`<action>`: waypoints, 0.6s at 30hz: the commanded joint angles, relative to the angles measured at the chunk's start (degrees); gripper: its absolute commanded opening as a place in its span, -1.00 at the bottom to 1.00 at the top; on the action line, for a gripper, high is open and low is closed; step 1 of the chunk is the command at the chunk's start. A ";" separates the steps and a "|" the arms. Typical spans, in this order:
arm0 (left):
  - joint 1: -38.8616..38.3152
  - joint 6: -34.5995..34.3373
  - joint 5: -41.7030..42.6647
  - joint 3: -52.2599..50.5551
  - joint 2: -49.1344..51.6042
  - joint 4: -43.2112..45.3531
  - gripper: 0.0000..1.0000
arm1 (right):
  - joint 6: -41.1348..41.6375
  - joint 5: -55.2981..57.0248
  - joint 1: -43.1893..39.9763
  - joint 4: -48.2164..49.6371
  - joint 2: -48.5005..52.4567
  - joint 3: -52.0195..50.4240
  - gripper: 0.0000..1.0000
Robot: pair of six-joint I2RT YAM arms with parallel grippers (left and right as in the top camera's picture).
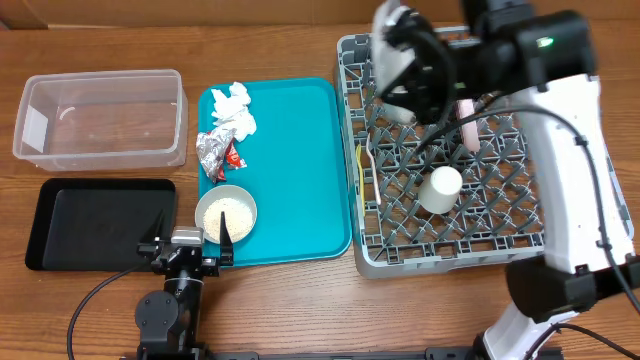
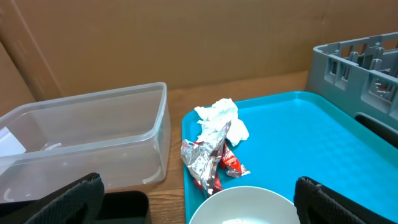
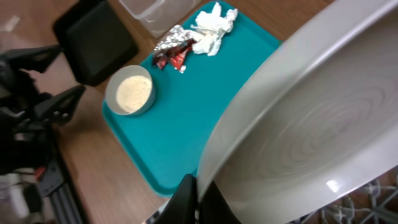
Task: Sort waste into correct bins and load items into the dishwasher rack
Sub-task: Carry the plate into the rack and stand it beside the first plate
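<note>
My right gripper (image 3: 198,198) is clamped on the plate (image 3: 311,137) rim, over the dishwasher rack (image 1: 450,262). I should keep it on edge, lower it between peg rows, and let go only once seated.

No word, brand, number or sign can be read in any view. The white label (image 1: 35,125) on the left end wall of the clear tub (image 1: 100,158) is too small to read. The red packet (image 2: 233,163) on the teal tray (image 1: 300,150) shows no legible print.
</note>
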 commanded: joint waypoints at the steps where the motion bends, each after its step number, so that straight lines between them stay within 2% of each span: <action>1: 0.31 -0.98 -0.22 -0.15 -0.20 -0.04 1.00 | -10.73 -11.58 -3.67 -2.60 -0.52 -0.52 -0.92; 9: 0.31 -0.98 -0.22 -0.15 -0.20 -0.04 1.00 | -22.21 -10.60 -6.99 -4.09 -0.52 -8.52 -0.92; 18: 0.31 -0.98 -0.22 -0.15 -0.20 -0.04 1.00 | -23.17 -11.32 -14.36 2.32 -0.44 -17.11 -0.92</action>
